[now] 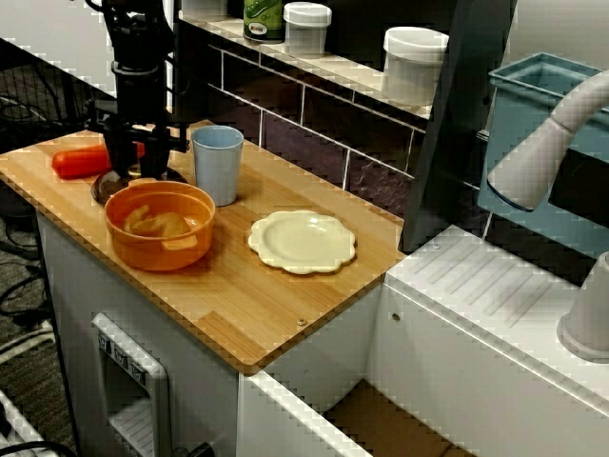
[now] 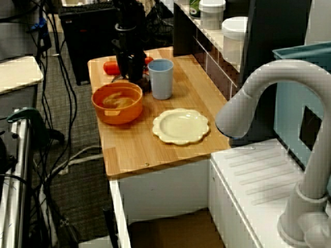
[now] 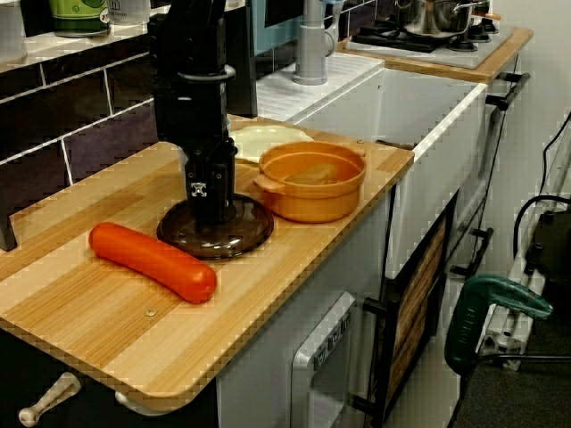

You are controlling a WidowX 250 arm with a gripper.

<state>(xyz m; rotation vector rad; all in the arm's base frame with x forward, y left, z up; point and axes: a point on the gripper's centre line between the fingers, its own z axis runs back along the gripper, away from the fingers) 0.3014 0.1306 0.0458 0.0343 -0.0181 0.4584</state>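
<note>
Wood counter, read left to right in the front view. Furthest left of the orange pot: an orange-red sausage, lying flat, long axis running across the counter, from the front edge side toward the wall. Next, just behind the pot's left rim, a dark brown lid, flat on the wood. Round, so no long axis to speak of, and facing nowhere but up. Planted right on its middle: the gripper, standing straight down, fingers a little apart with a sliver of sausage showing through the gap. Can't tell whether pinching a knob or just resting there, since the sausage-end view hides it too. Reads to me as the grab-the-lid step, in contact, no lift yet. Next move probably calls for a firm squeeze at dead centre and a straight vertical pull, keeping clear of the pot's handle close by. Then a blue cup just behind the pot's right rim, and a cream plate right of the pot, not touching it.
</note>
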